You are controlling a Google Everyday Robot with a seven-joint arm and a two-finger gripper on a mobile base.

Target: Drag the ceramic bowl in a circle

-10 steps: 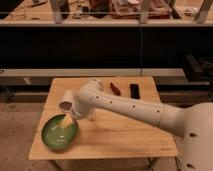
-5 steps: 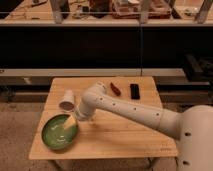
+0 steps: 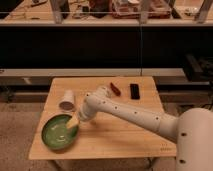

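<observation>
The ceramic bowl is wide, shallow and glossy green, sitting at the front left corner of the wooden table. My gripper reaches down from the white arm and sits at the bowl's right rim, its yellowish fingertips over the inside of the bowl. A small white paper cup lies tipped on the table just behind the bowl, apart from it.
A red object and a black rectangular object lie at the back of the table. The bowl is close to the table's left and front edges. Dark shelving with clutter stands behind the table.
The bowl has stayed in place near the table's front left corner, with the gripper lowering at its right rim. The cup has not moved.
</observation>
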